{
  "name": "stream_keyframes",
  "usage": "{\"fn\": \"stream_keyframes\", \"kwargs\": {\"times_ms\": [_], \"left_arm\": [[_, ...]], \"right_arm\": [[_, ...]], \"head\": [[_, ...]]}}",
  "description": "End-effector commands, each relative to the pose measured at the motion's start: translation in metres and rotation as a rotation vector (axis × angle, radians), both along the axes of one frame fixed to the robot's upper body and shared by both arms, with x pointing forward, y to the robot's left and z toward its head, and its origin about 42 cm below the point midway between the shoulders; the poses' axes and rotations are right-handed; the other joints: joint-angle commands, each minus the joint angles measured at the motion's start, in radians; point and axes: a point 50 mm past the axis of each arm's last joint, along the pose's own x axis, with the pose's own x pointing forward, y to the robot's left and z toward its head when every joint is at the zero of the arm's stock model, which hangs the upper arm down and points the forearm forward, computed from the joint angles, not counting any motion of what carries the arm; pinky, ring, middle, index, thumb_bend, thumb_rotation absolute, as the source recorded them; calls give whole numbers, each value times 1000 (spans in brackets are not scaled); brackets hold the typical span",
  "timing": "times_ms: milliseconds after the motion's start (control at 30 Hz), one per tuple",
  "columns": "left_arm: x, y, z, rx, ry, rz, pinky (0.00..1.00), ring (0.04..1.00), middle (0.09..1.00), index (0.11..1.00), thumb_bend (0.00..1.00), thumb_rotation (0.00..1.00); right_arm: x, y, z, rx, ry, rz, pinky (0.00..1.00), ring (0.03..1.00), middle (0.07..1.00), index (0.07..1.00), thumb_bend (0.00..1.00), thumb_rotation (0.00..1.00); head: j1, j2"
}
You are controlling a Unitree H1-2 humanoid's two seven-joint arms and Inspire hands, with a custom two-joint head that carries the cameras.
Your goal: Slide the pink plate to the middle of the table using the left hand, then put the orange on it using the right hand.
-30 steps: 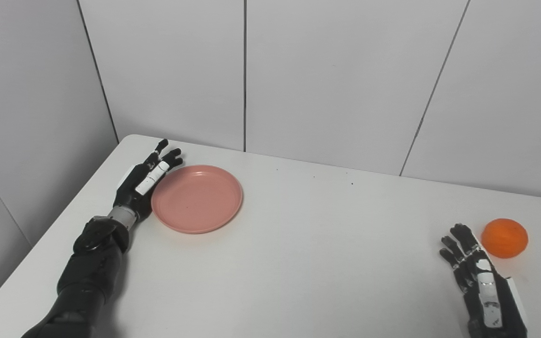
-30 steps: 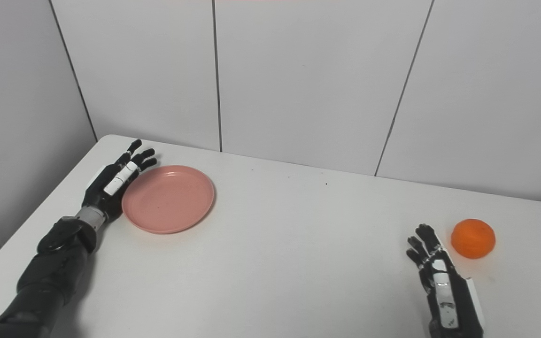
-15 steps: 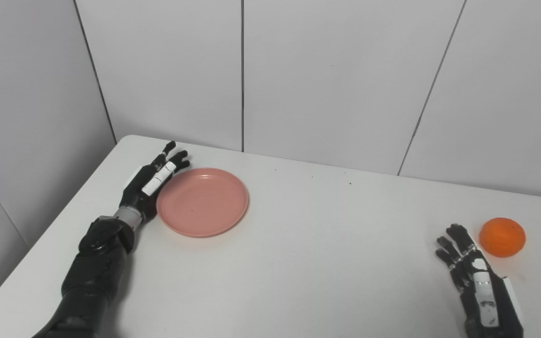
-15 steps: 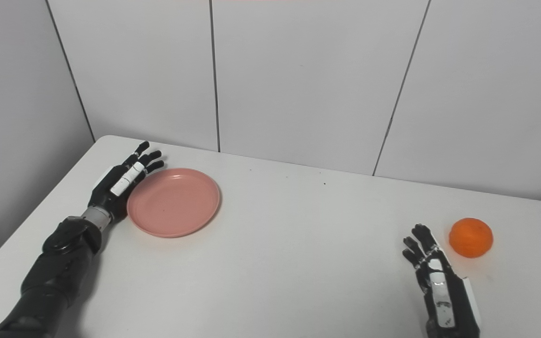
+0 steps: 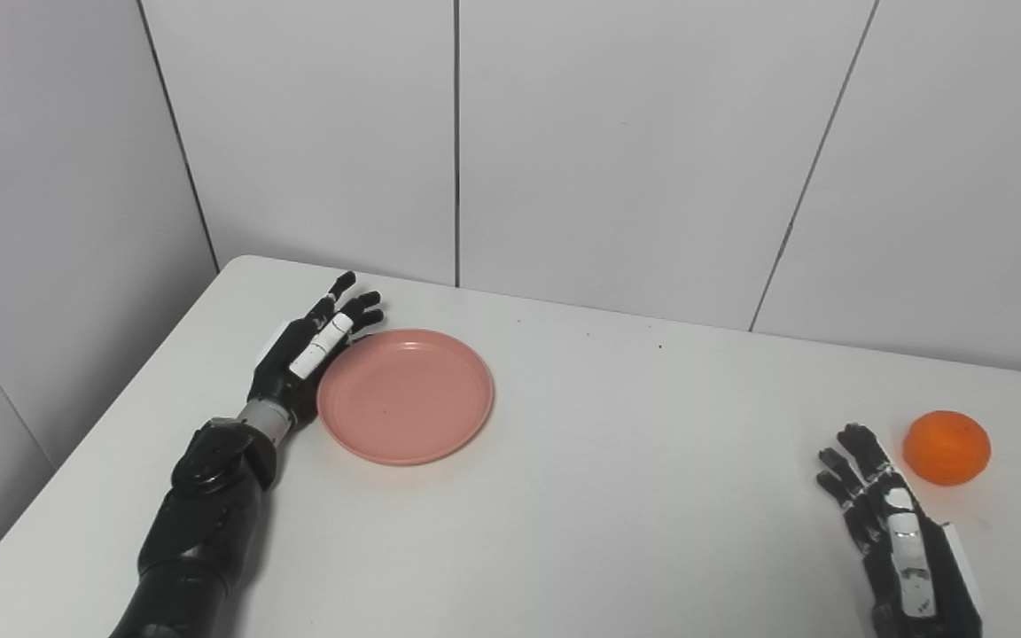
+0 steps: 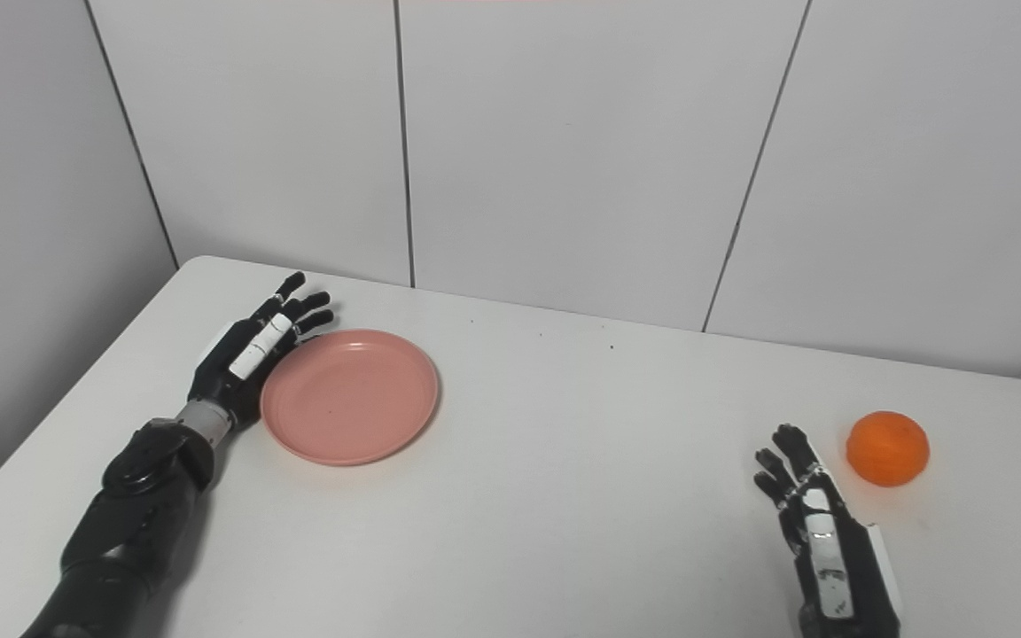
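With the left hand [image 5: 307, 354] spread flat against the pink plate [image 5: 405, 396] at nine o'clock, a skewed push could have spun it aside.

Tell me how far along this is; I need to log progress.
Nothing is finished yet. In hand: the left hand, open, lies flat against the left rim of the pink plate, which sits left of the table's middle. Left: finishing the slide, then the orange, lying on the table beside the open right hand.
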Motion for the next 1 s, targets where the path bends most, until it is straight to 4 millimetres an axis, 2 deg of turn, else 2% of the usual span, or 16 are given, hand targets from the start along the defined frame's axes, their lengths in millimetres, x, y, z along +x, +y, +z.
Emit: {"fn": "stream_keyframes", "kwargs": {"times_ms": [0, 167, 300, 400, 667, 967], "left_arm": [[2, -8, 2, -8, 12, -3, 784, 891, 891, 964, 961, 572], [3, -20, -1, -44, 26, -9, 786, 894, 886, 968, 938, 570], [5, -27, -4, -89, 37, -9, 784, 898, 898, 976, 967, 563], [5, -31, -6, -112, 44, -11, 806, 901, 903, 982, 918, 564], [4, -42, -11, -171, 67, -31, 834, 887, 912, 987, 882, 545], [2, -54, -15, -176, 70, -49, 821, 901, 894, 1000, 812, 593]], "right_arm": [[-30, 15, -44, 57, 162, -2, 902, 903, 942, 909, 801, 901], [-28, 16, -45, 51, 163, -3, 901, 903, 940, 909, 804, 900], [-28, 18, -45, 52, 162, -3, 896, 900, 941, 910, 795, 906], [-28, 20, -45, 60, 164, -4, 893, 898, 939, 909, 794, 899], [-28, 22, -45, 64, 160, 0, 883, 900, 942, 909, 791, 896], [-28, 23, -45, 65, 161, 1, 881, 896, 940, 910, 802, 893]], "head": [[0, 1], [-1, -1], [-6, -4], [-8, -4], [-16, -4], [-19, -4]]}}
